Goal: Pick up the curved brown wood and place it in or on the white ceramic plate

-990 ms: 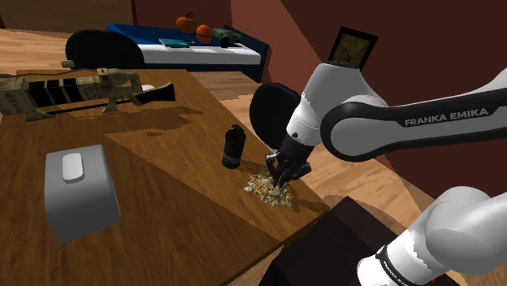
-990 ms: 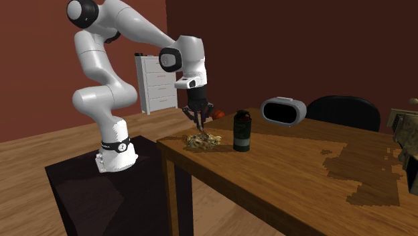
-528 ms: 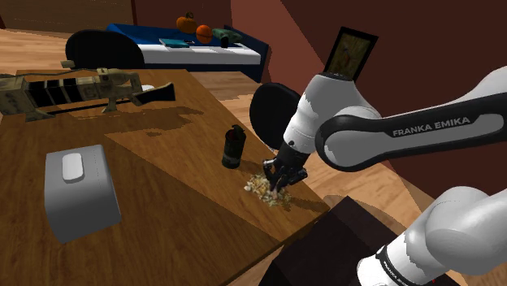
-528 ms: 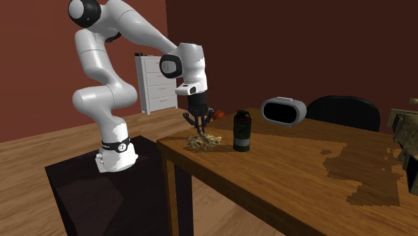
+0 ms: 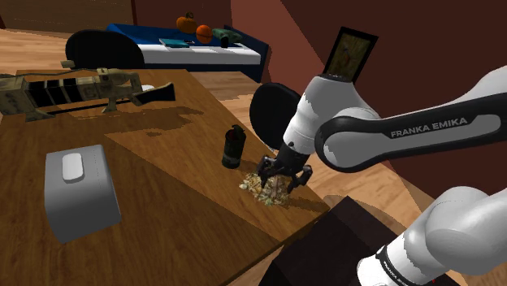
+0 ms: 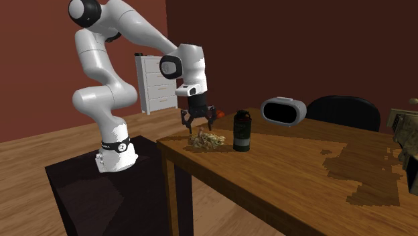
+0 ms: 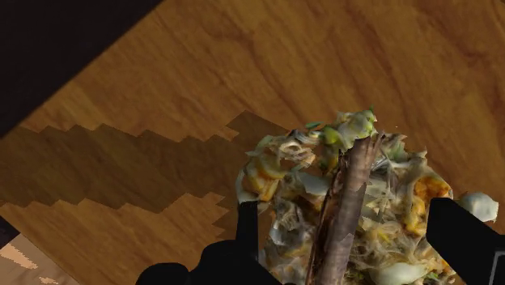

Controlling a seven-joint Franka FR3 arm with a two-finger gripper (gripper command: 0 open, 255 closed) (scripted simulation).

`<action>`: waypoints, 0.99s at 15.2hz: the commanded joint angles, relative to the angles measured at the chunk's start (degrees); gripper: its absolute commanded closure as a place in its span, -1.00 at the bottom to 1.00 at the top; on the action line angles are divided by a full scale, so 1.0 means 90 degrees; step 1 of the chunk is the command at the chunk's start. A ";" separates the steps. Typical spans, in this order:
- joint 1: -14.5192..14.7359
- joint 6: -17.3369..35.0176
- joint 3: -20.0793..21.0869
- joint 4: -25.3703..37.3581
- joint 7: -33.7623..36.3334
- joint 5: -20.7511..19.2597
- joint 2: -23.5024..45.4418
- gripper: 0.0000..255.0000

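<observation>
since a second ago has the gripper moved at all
yes, the gripper dropped slightly lower against the dark canister and opened

Wood on plate, beside canister

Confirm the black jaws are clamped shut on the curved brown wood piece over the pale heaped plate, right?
Not shut: the wrist view shows the jaws open, standing apart either side of the curved brown wood piece without touching it, over the pale heaped plate.
</observation>
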 commanded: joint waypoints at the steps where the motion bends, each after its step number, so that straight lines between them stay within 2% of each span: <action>1: 0.0001 -0.0001 0.0002 -0.0004 0.0000 0.0001 0.0004 -1.00; 3: 0.0010 0.0001 0.0011 -0.0009 0.0011 0.0007 -0.0002 -1.00; 7: 0.0037 -0.1001 -0.0256 0.0390 -0.0029 -0.0043 -0.0604 -1.00; 15: 0.0038 -0.1001 -0.0257 0.0390 -0.0028 -0.0043 -0.0603 -1.00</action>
